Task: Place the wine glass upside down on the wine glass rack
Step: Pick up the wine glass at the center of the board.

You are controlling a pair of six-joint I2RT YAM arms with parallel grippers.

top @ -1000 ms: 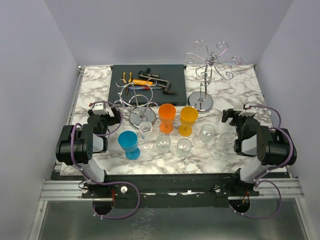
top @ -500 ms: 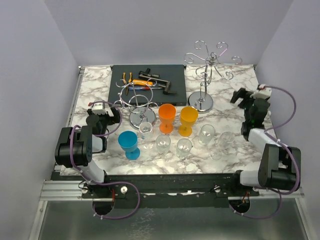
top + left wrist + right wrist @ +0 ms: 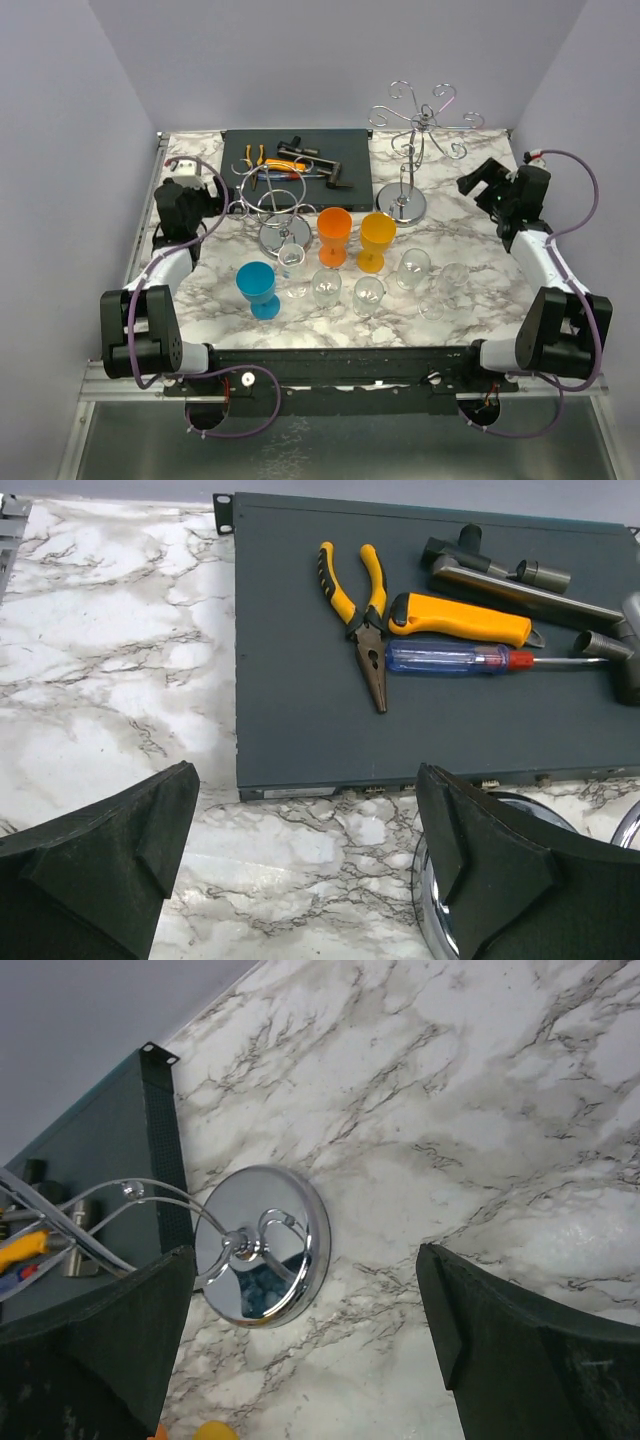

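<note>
I have the left end effector [image 3: 307, 790] and right end effector [image 3: 305, 1260] both spread wide and empty, while the wine glass [image 3: 414, 268] stands upright on the surface [image 3: 470, 235], in front of the wine glass rack [image 3: 405, 165].

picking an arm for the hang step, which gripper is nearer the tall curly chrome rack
Right. The right gripper sits open just right of the tall rack, facing its base. The left gripper is far on the other side, beyond the shorter wire rack.
</note>
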